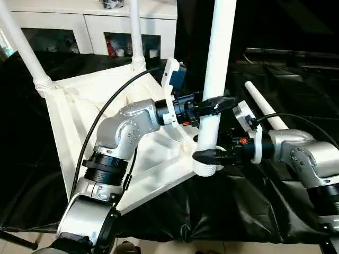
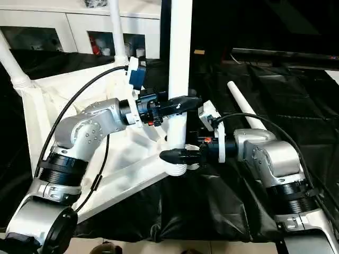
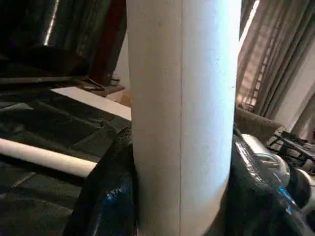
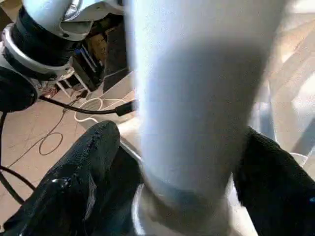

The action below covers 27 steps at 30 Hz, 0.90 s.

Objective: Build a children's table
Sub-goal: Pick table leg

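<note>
Black fingers (image 3: 108, 196) of your left gripper (image 1: 209, 106) pinch the white tapered tubular plastic leg (image 1: 220, 63) from both sides, partway up its shaft, while the fingers of your right gripper (image 1: 212, 155) stand spread around the same leg lower down, just above its ribbed foot, with daylight between pad and plastic in the right wrist view. That leg is held upright above the round corner socket (image 1: 205, 168) of the white ribbed plastic tabletop (image 1: 79, 106), which lies underside-up on the black cloth (image 1: 238, 211). Taking that socket as your landmark: two more white legs (image 1: 24, 47) already rise from the corners beyond it, at the far side of the top, and a fourth white leg (image 1: 262, 106) lies loose on the cloth just past it toward your right arm. So you look roughly two legs in. This one is not yet seated; do that before letting go, then fetch the loose one.
</note>
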Available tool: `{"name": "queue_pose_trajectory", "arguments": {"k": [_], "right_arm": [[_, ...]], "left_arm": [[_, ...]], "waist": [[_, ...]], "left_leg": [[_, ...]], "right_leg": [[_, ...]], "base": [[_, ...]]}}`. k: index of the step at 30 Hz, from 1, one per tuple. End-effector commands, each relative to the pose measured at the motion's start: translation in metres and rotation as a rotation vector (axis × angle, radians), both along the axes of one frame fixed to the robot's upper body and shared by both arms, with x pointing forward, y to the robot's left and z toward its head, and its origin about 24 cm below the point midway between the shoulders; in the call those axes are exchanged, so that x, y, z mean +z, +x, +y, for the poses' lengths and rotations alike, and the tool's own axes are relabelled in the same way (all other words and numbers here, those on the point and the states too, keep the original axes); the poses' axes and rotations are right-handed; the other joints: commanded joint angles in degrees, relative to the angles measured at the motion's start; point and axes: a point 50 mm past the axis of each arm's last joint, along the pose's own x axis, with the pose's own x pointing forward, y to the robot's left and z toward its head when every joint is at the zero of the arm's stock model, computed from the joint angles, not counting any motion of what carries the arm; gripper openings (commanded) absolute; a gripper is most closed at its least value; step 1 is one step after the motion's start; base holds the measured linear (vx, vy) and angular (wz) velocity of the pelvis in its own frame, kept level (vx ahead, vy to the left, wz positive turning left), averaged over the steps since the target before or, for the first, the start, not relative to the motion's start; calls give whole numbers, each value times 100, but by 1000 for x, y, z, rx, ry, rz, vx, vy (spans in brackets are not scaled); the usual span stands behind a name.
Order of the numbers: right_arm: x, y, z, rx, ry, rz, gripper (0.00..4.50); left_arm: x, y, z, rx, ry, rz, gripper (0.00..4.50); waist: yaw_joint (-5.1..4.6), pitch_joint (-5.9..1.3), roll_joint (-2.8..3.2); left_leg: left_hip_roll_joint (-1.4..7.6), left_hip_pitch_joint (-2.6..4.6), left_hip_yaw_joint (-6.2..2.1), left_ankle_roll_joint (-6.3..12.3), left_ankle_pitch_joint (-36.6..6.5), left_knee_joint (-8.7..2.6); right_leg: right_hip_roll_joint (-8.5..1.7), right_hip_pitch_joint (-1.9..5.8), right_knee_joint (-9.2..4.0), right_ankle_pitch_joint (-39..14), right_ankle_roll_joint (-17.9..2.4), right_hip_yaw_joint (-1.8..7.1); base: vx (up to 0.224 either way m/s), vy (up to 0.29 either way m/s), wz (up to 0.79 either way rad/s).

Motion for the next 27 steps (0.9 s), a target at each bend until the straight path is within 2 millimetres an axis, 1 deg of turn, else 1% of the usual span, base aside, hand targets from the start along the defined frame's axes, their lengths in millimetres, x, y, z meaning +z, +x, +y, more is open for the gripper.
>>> {"name": "queue_pose_trajectory", "arguments": {"k": [1, 2, 3, 4, 6, 7, 8, 9, 10, 16, 17, 22, 23, 24, 25, 27], "right_arm": [[3, 3, 1, 1, -20, -26, 338], [2, 3, 1, -3, -20, -27, 335], [2, 3, 1, -4, -19, -27, 326], [3, 3, 1, -4, -14, -27, 313], [4, 4, 1, -3, -11, -27, 293], [4, 4, 1, -1, -10, -27, 293], [4, 4, 1, 0, -11, -27, 270], [3, 4, 2, 1, -11, -26, 270], [3, 4, 2, 0, -12, -26, 255], [3, 4, 4, 2, -6, -26, 211], [3, 4, 4, 2, -5, -26, 196], [2, 5, 4, -1, -1, -25, 191], [2, 5, 4, -5, 3, -26, 190], [2, 5, 4, -8, 6, -27, 190], [2, 5, 4, -14, 12, -29, 190], [2, 6, 4, -37, 30, -34, 190]], "left_arm": [[8, -4, -3, -33, -10, -30, 186], [8, -5, -3, -47, -11, -28, 186], [8, -5, -3, -48, -11, -28, 186], [8, -6, -4, -57, -9, -28, 186], [8, -6, -4, -59, -7, -28, 186], [8, -6, -4, -60, -5, -28, 186], [8, -6, -4, -60, -5, -27, 186], [8, -6, -4, -62, -5, -26, 186], [8, -7, -4, -65, -5, -25, 186], [7, -7, -3, -66, -3, -21, 186], [7, -7, -3, -63, -4, -19, 186], [7, -7, -4, -57, 17, -43, 186], [7, -7, -4, -50, 12, -34, 221], [7, -7, -4, -45, 3, -22, 242], [10, -6, -4, -46, -24, -6, 255], [16, -7, -2, -55, -86, -4, 258]], "waist": [[-5, -487, -108], [-4, -489, -99], [-6, -489, -105], [-2, -491, -96], [-4, -491, -98], [-4, -493, -98], [-2, -492, -97], [-3, -492, -94], [-2, -493, -90], [2, -496, -99], [2, -497, -98], [4, -499, -95], [3, -498, -95], [3, -498, -91], [2, -500, -91], [7, -498, -87]], "left_leg": [[65, 70, -1, 289, -763, -346], [64, 73, 0, 288, -757, -345], [61, 67, 0, 288, -747, -344], [62, 70, -1, 294, -731, -343], [60, 72, -1, 300, -731, -343], [61, 74, -1, 300, -752, -342], [62, 75, -2, 297, -759, -343], [62, 75, -3, 294, -762, -343], [64, 76, -4, 288, -767, -343], [63, 78, -4, 288, -758, -341], [66, 82, -3, 288, -757, -340], [63, 77, -4, 304, -723, -337], [62, 79, -2, 304, -730, -337], [61, 75, -2, 299, -729, -336], [60, 74, -1, 292, -739, -334], [55, 69, -1, 283, -724, -333]], "right_leg": [[-135, 367, -350, -1101, -1302, 169], [-134, 366, -349, -1092, -1303, 168], [-134, 371, -345, -1082, -1304, 168], [-134, 371, -342, -1056, -1310, 168], [-128, 370, -343, -1054, -1309, 167], [-128, 371, -343, -1057, -1313, 167], [-131, 373, -345, -1063, -1314, 167], [-130, 372, -344, -1065, -1316, 166], [-130, 372, -344, -1062, -1318, 166], [-131, 375, -337, -1041, -1321, 166], [-133, 370, -338, -1038, -1324, 167], [-130, 375, -326, -976, -1344, 166], [-128, 373, -329, -979, -1344, 167], [-131, 375, -328, -967, -1351, 167], [-132, 380, -324, -970, -1357, 166], [-135, 379, -322, -964, -1380, 164]], "base": [[0, 0, 0], [0, 0, 0], [0, 0, 0], [0, 0, 0], [0, 0, 0], [0, 0, 0], [0, 0, 0], [0, 0, 0], [0, 0, 0], [0, 0, 0], [0, 0, 0], [0, 0, 0], [0, 0, 0], [0, 0, 0], [0, 0, 0], [0, 0, 0]]}}
